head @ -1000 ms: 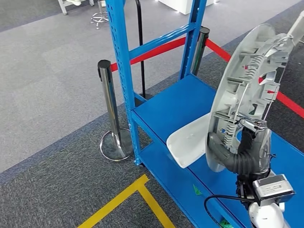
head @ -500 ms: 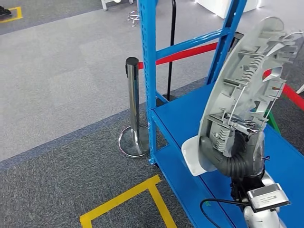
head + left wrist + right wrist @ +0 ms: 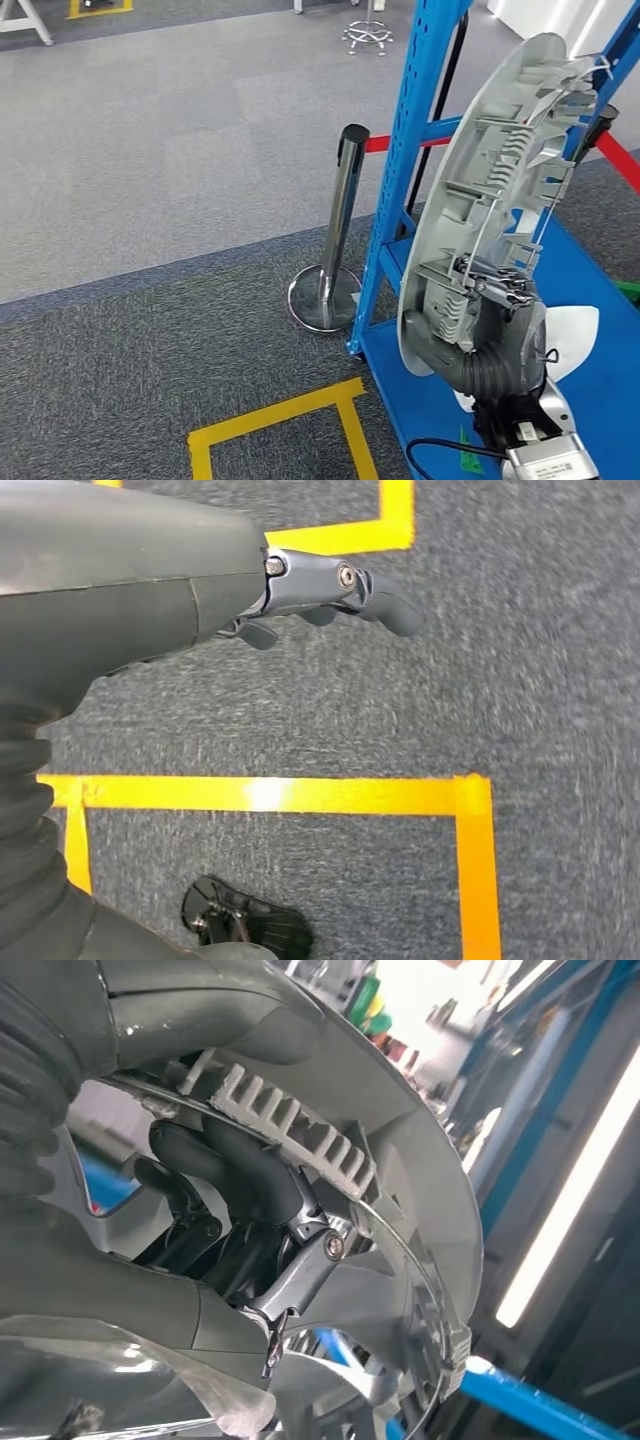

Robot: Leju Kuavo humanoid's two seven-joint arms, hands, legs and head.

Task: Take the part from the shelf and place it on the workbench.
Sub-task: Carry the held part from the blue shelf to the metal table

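The part is a large round grey plastic disc with ribs and a wire clip on its back. My right hand grips it near its lower edge and holds it upright, tilted, above the front corner of the blue shelf. In the right wrist view the dark fingers curl around a ribbed section of the part. My left hand hangs over grey carpet with its fingers loosely apart and nothing in them.
A white plastic piece lies on the shelf board behind the held part. A blue shelf post rises close to its left. A chrome stanchion with a red belt stands beside it. Yellow floor tape marks the carpet.
The camera has turned left, so the shelf, stanchion and tape slid to the right of the picture. The part stays in my right hand, held the same way.
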